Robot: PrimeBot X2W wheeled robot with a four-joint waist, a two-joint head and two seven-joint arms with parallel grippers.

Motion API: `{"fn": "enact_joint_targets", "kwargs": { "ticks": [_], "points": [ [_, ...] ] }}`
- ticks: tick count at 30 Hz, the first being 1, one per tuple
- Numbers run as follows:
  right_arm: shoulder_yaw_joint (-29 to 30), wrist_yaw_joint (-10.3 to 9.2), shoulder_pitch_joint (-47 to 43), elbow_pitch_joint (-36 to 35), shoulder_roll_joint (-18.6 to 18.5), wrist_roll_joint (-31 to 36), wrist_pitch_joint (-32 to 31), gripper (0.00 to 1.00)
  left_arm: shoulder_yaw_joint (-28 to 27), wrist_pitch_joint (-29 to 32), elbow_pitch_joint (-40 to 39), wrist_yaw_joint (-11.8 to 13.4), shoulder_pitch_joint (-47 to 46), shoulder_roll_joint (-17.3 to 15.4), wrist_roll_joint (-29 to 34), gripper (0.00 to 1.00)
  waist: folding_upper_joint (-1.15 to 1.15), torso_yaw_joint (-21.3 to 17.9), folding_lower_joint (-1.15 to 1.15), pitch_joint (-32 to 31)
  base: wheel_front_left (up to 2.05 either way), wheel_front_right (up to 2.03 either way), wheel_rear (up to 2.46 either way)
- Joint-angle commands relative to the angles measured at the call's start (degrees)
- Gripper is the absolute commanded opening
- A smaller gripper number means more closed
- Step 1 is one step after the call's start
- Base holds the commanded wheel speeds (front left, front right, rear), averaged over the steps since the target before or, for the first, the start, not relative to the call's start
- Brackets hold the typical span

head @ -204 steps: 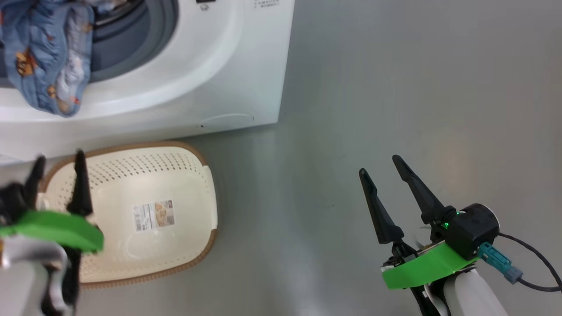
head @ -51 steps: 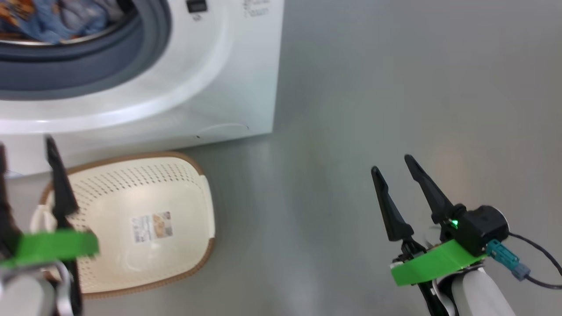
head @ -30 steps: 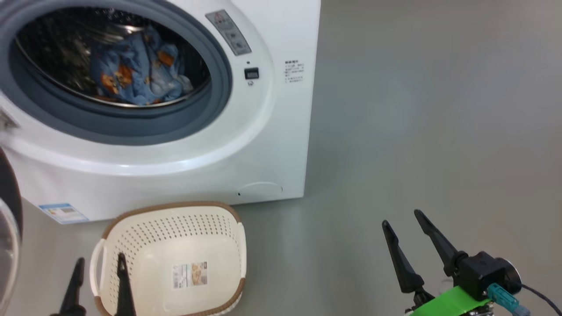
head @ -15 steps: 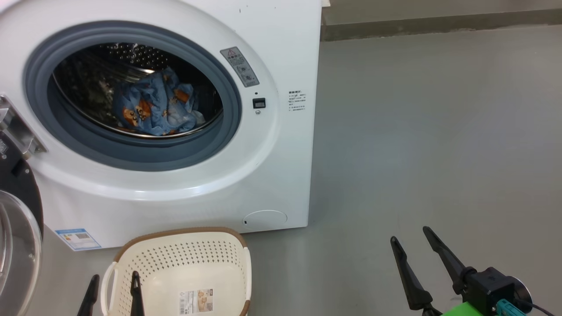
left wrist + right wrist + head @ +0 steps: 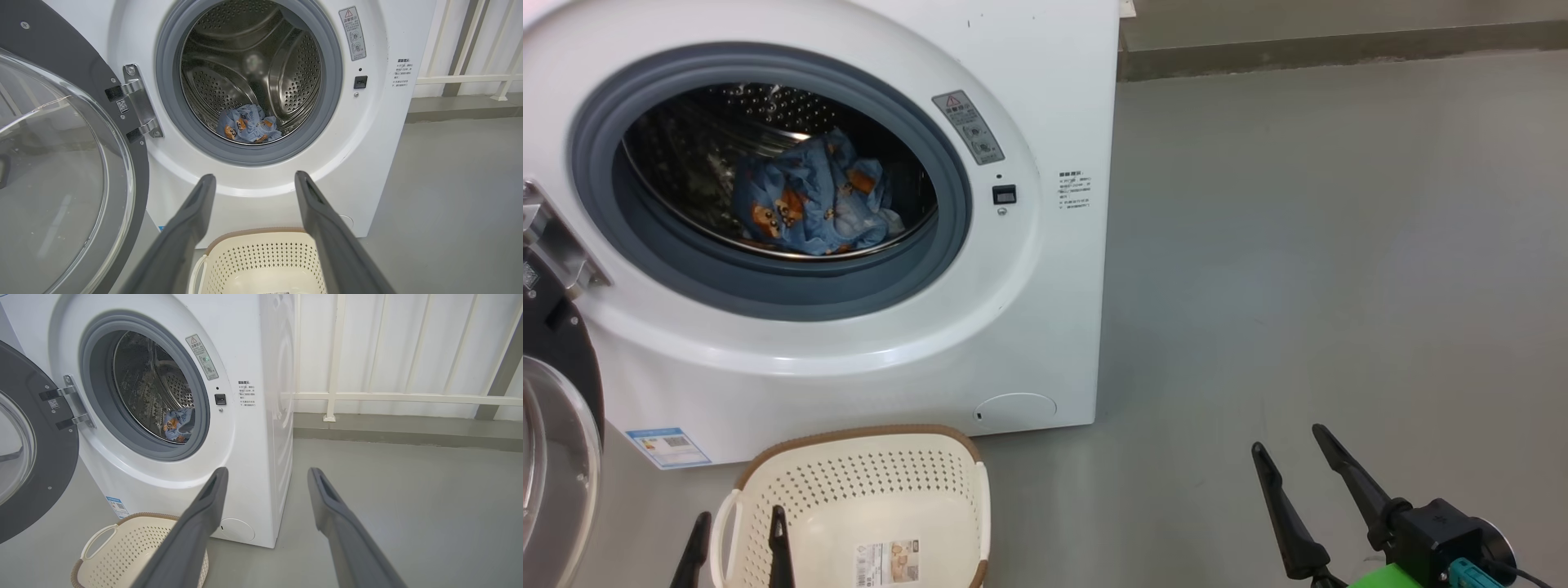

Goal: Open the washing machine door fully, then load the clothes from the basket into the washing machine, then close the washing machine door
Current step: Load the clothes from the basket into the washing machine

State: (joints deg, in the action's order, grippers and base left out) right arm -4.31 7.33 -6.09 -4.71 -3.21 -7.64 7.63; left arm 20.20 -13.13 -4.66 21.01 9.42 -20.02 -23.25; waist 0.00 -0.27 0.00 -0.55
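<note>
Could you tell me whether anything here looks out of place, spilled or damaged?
Nothing stands out: the clothes lie in the drum, the basket stands upright before the washing machine, its door swung open.

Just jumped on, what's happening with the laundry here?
The blue printed clothes lie in the drum of the washing machine; the basket in front looks empty. The washing machine door stands open on the left. The left gripper hangs over the basket, the right gripper over bare floor, both with fingers open, holding nothing. Only closing the door is left.
</note>
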Motion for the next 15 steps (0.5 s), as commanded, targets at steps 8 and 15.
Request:
{"fn": "enact_joint_targets", "kwargs": {
  "ticks": [8, 15],
  "points": [
    [-1.1, 0.16, 0.8, -1.9, -0.1, 0.1, 0.0, 1.0, -1.8, -0.1, -1.6, 0.8, -1.8, -1.5, 0.9, 1.0, 0.0, 0.1, 0.0, 0.1, 0.0, 0.0, 0.0],
    [-0.9, 0.16, 0.8, -2.0, -0.1, 0.1, -0.1, 1.0, -1.8, -0.1, -1.6, 1.4, -2.0, -1.7, 1.1, 1.0, 0.0, 0.2, 0.0, 0.3, -0.2, 0.2, 0.0]
  ]
}}
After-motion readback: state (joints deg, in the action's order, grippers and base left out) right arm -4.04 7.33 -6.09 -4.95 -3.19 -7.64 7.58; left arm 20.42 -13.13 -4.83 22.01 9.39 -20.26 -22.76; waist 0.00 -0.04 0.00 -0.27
